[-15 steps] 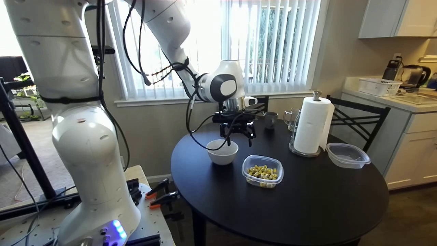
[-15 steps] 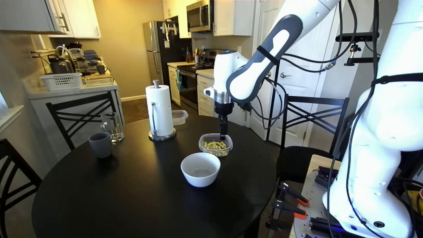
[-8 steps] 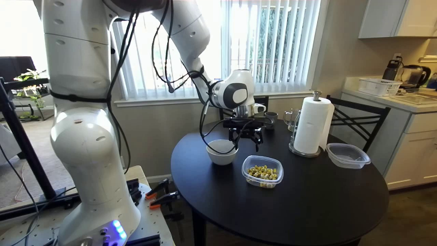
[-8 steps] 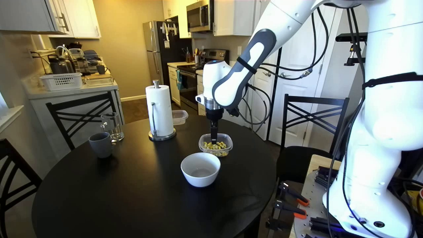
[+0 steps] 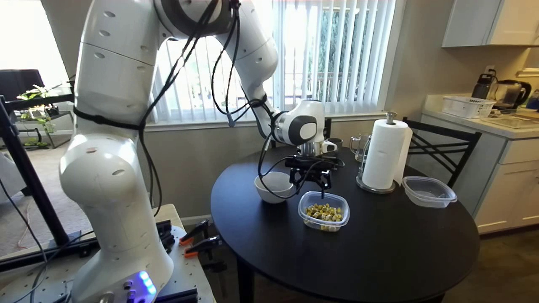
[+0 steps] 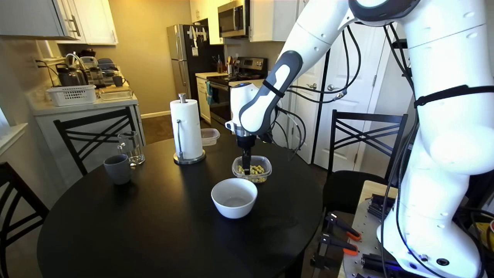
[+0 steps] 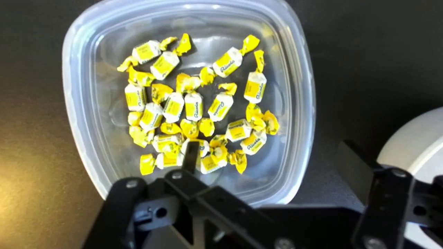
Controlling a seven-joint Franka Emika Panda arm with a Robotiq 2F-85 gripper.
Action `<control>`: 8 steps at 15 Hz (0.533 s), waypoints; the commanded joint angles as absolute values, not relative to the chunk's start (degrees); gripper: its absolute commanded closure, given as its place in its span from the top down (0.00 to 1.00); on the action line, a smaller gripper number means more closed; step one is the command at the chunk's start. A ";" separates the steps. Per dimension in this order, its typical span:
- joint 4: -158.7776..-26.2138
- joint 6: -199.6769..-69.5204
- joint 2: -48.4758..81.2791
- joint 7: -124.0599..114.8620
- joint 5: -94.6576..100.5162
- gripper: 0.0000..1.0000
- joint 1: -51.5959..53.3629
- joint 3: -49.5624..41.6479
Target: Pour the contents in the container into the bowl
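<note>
in an exterior view the gripper hangs by the far rim of the clear container, upright on the dark table. in an exterior view the white bowl sits just beside the container, apart from it. in the wrist view the fingers are spread wide — one over the yellow-and-white wrapped candies in the container, the other over the gap between container and bowl.
</note>
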State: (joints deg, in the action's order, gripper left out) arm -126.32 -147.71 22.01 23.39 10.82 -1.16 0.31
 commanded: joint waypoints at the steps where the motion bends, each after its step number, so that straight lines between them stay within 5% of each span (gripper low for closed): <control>1: -122.73 -144.87 26.28 25.62 9.39 1.00 -3.37 2.20; 2: -122.32 -144.38 26.93 25.79 9.44 1.00 -3.64 2.53; 3: -122.13 -144.71 27.45 25.84 10.21 0.75 -3.59 2.59; 8: -121.96 -145.19 27.81 25.63 10.49 0.47 -3.76 3.18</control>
